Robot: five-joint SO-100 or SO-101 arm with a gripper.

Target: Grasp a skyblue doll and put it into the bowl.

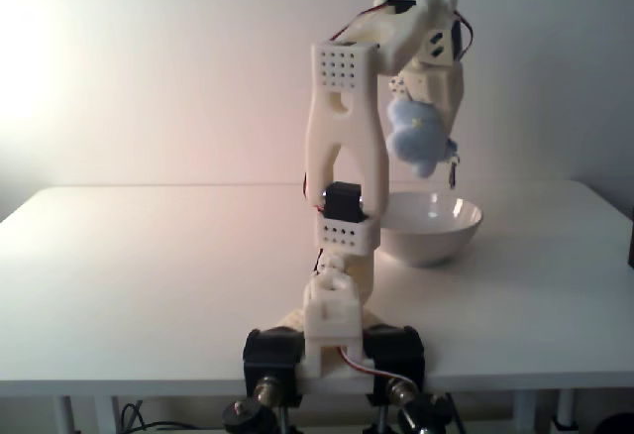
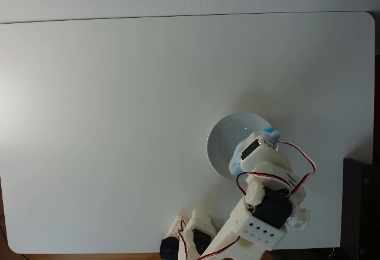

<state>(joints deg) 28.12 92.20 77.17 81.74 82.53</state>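
Note:
My white gripper (image 1: pixel 436 152) hangs high above the table, shut on the skyblue doll (image 1: pixel 418 135), a small fluffy pale blue plush that dangles under the wrist. Directly below it sits the bowl (image 1: pixel 441 228), white and glossy, with nothing seen inside. In the fixed view from above, the doll (image 2: pixel 237 156) peeks out from under the gripper (image 2: pixel 255 144) over the bowl's near-right part, and the bowl (image 2: pixel 222 141) rim shows to the left of the arm.
The white table (image 2: pixel 119 123) is bare around the bowl. The arm's base (image 1: pixel 334 345) is clamped at the table's front edge. A dark object (image 2: pixel 360 206) stands past the right table edge.

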